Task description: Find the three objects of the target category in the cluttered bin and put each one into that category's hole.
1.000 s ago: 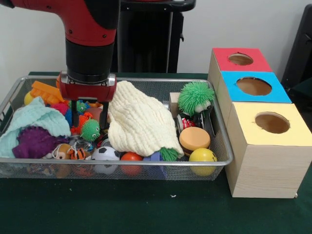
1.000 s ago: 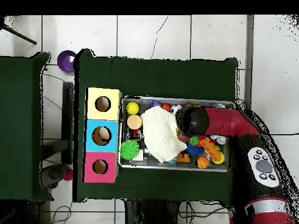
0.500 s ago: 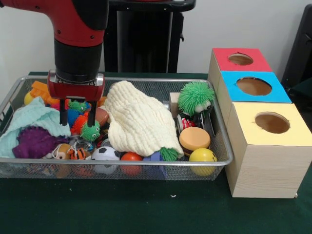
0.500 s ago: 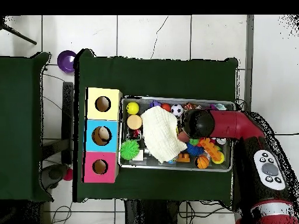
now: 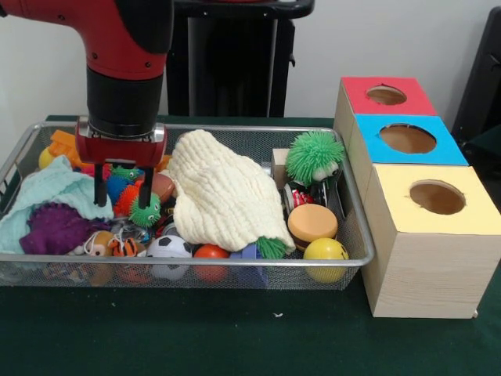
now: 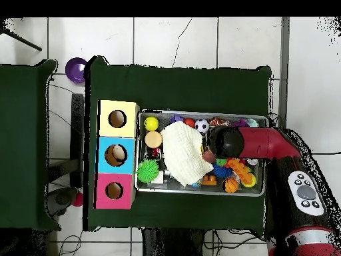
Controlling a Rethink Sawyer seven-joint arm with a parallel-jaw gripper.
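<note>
Straddling spiky toys [image 5: 129,188], the gripper's [image 5: 121,197] fingers [image 5: 99,192] stand apart.

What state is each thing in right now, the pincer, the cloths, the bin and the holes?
Pincer: open, fingers just above toys.
Cream cloth: crumpled, draped over toys.
Mint cloth: bunched in corner.
Bin: cluttered.
Red hole, blue hole, yellow hole: unblocked.

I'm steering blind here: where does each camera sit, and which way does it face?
Front view: across the table, raised and slanting down, facing the bin and boxes; shows the arm and gripper, open.
Overhead view: above, looking straight down; arm enters from lower right.
Both show bin, cream cloth, three boxes.
</note>
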